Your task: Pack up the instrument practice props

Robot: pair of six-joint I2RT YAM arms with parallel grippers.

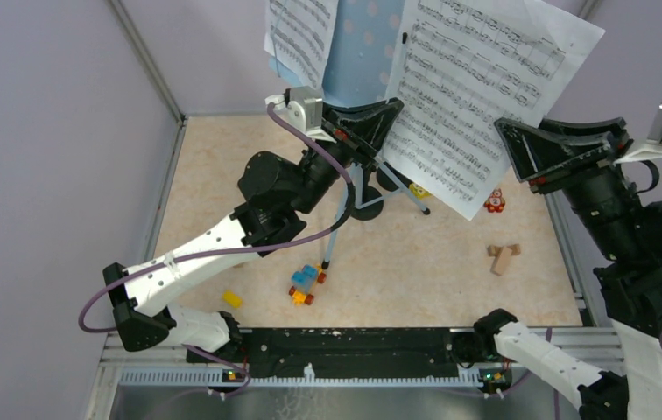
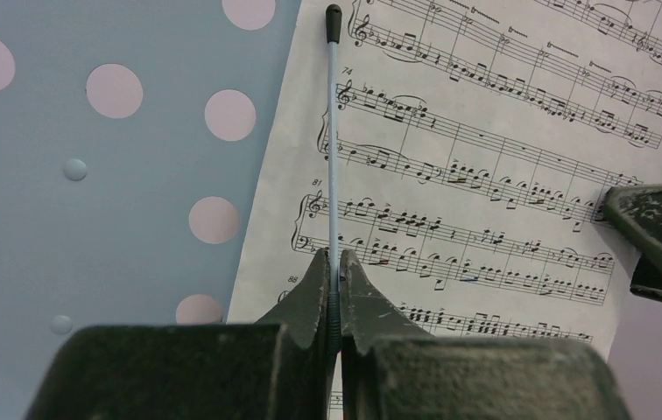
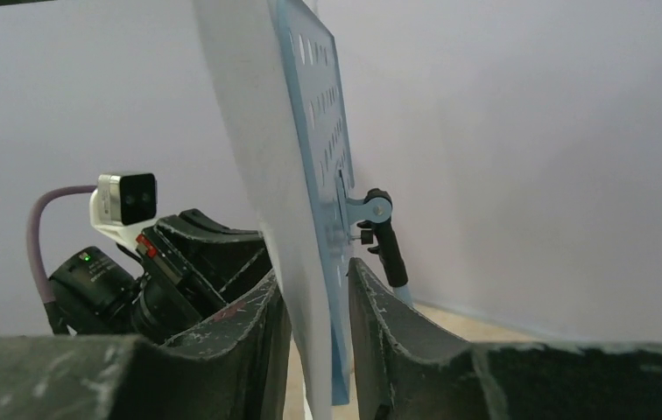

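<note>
The pale-blue perforated music rack (image 1: 362, 52) stands on its tripod legs (image 1: 338, 229) at the back centre. One white sheet-music page (image 1: 301, 35) hangs at its left. A bigger page (image 1: 472, 87) leans out to the right. My left gripper (image 1: 386, 122) is shut on the rack's thin pale-blue page-holder rod (image 2: 333, 131), in front of the page (image 2: 485, 131). My right gripper (image 1: 514, 150) is open, its jaws either side of the page edge (image 3: 257, 131). A black round base (image 1: 368, 210) shows under the stand. No microphones show.
A colourful toy-block car (image 1: 307, 284) and a yellow block (image 1: 232, 298) lie near the front. Wooden blocks (image 1: 503, 256) and a small red toy (image 1: 495, 201) lie at the right. Lilac walls close in the sides and back.
</note>
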